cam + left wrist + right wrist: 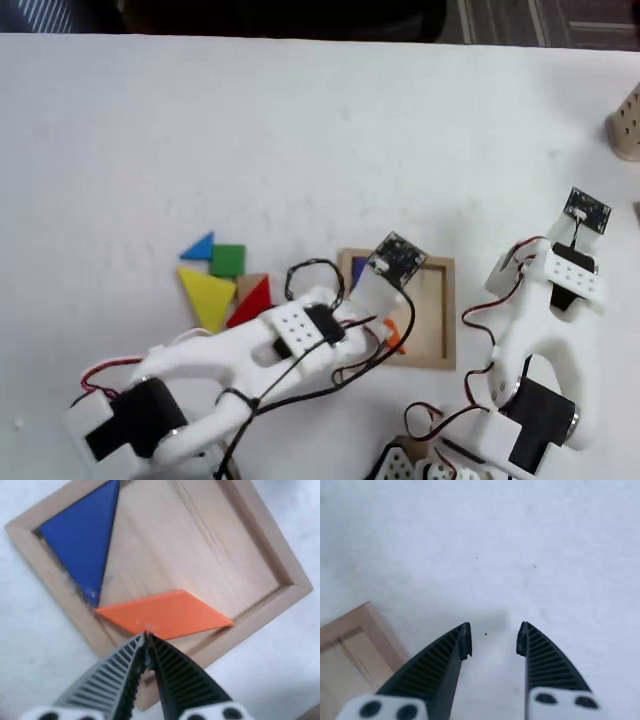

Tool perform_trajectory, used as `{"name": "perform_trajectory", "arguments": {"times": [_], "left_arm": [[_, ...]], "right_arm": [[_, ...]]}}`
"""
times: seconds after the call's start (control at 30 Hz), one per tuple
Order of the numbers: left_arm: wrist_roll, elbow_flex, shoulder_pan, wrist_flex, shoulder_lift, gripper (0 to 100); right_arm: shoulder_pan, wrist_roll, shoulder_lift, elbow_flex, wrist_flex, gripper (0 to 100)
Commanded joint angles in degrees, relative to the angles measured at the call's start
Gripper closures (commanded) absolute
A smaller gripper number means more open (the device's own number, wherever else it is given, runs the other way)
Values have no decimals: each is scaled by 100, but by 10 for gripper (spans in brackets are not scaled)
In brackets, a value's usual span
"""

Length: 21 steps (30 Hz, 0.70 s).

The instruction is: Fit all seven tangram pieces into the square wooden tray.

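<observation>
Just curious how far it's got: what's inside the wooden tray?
A blue triangle and an orange parallelogram lie in the tray. The left end effector hides a bit of its floor and rim.

– Where does my left arm [250, 350] sit?
– From the high view I see it low and stretched, base at 7 o'clock, wrist reaching toward 2 o'clock. My left gripper [147, 637] has its jaws pressed together, tips meeting.
– And my right arm [545, 330]?
– I have it folded at 4 o'clock, forearm rising toward 12 o'clock. My right gripper [493, 637] points down with its jaws parted.
</observation>
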Motion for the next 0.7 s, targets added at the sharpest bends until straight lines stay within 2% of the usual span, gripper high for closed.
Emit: {"name": "perform_trajectory", "arguments": {"times": [0.0,0.23,0.43,0.67], "left_arm": [[-62,-475,-295,105,558,977],[-70,-730,-391,501,514,977],[-70,-466,-444,457,-13,977],[-26,-545,-637,26,497,977]], "right_arm": [[-66,9,-198,-255,-22,843],[-66,9,-198,-255,-22,843],[-75,18,-198,-255,-22,843],[-75,18,-198,-255,-22,843]]}}
